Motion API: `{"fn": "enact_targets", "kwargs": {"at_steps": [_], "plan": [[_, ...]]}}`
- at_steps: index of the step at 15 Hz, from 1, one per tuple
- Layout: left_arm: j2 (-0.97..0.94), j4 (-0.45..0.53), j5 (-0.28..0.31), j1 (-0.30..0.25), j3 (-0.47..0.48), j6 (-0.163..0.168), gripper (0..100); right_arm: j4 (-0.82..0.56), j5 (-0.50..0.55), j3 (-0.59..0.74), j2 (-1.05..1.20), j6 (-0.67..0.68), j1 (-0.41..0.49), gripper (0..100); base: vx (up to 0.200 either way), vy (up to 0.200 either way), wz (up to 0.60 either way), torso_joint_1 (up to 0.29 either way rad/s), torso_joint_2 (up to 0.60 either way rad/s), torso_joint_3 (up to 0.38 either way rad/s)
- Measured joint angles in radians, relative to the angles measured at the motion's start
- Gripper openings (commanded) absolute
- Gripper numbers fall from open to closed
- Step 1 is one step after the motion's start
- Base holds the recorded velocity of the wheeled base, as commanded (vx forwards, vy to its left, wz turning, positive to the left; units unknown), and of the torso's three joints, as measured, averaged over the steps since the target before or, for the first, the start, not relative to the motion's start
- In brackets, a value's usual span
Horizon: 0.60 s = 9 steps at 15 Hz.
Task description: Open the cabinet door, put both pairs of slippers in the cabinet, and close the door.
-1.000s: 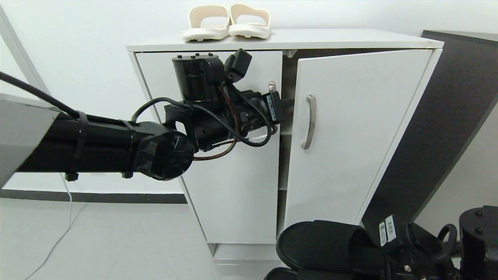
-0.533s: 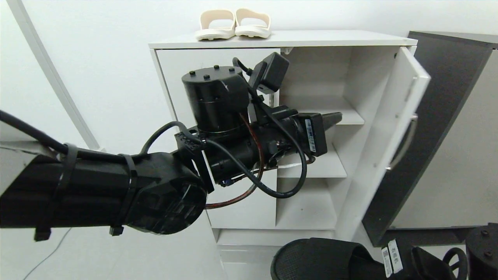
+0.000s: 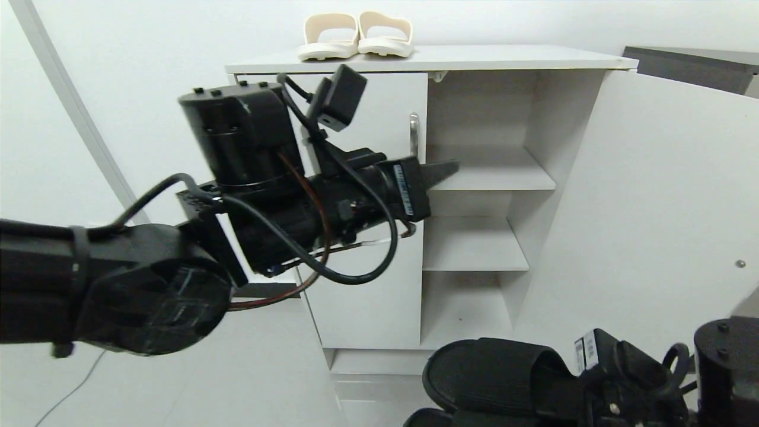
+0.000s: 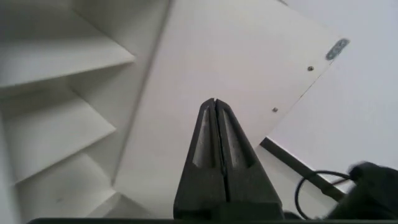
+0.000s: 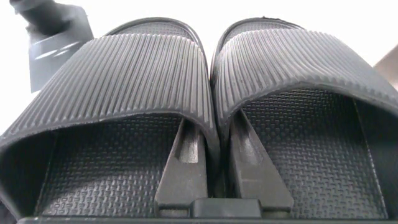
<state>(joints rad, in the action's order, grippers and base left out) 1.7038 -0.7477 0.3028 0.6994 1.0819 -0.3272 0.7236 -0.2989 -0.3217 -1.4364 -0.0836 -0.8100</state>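
Two pairs of slippers and a two-door cabinet [image 3: 474,57]. The cream slippers [image 3: 354,37] lie side by side on the cabinet's top, near its back edge and left of its middle, toes facing forward. The right-hand door [image 3: 652,207] stands swung wide open, its inner face turned toward the camera. Behind it are an upper shelf [image 3: 492,178], a middle shelf [image 3: 474,252] and a bottom compartment [image 3: 462,320]. The left-hand door [image 3: 367,296] is closed, with its metal handle [image 3: 413,135] upright by its inner edge.

The left gripper [image 3: 445,171] is held level in front of the upper shelf's front edge, just beside the handle. Its fingers are pressed flat together with nothing between them, as the left wrist view confirms [image 4: 215,143]; the open door's inner face [image 4: 236,56] lies beyond its tip.

The black slippers [image 3: 498,379] are held low in front of the cabinet's open side, below the bottom compartment. In the right wrist view the right gripper [image 5: 213,134] has one finger under each ribbed strap and clamps the pair [image 5: 211,93] by the adjoining inner walls.
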Motion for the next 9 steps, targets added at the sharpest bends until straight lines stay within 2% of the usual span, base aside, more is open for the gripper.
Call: {"fn": "enact_targets", "kwargs": {"at_steps": [1,4,7,9], "plan": [[-0.055,0.046,-0.013,-0.025,-0.032,0.010,0,0.000,0.017,-0.029,-0.022,0.008,0.039,0,0.000,0.000,0.00,0.000,0.00,0.000],[-0.284,0.209,-0.093,-0.084,-0.150,0.072,0,0.000,0.236,-0.131,-0.088,0.113,0.085,0,0.000,0.000,0.00,0.000,0.00,0.000],[-0.569,0.477,-0.257,-0.128,-0.238,0.127,0,0.000,0.441,-0.245,-0.158,0.202,0.088,0,0.000,0.000,0.00,0.000,0.00,0.000],[-0.758,0.646,-0.350,-0.211,-0.284,0.164,0,0.000,0.543,-0.302,-0.199,0.234,0.089,0,0.000,0.000,0.00,0.000,0.00,0.000]]}}
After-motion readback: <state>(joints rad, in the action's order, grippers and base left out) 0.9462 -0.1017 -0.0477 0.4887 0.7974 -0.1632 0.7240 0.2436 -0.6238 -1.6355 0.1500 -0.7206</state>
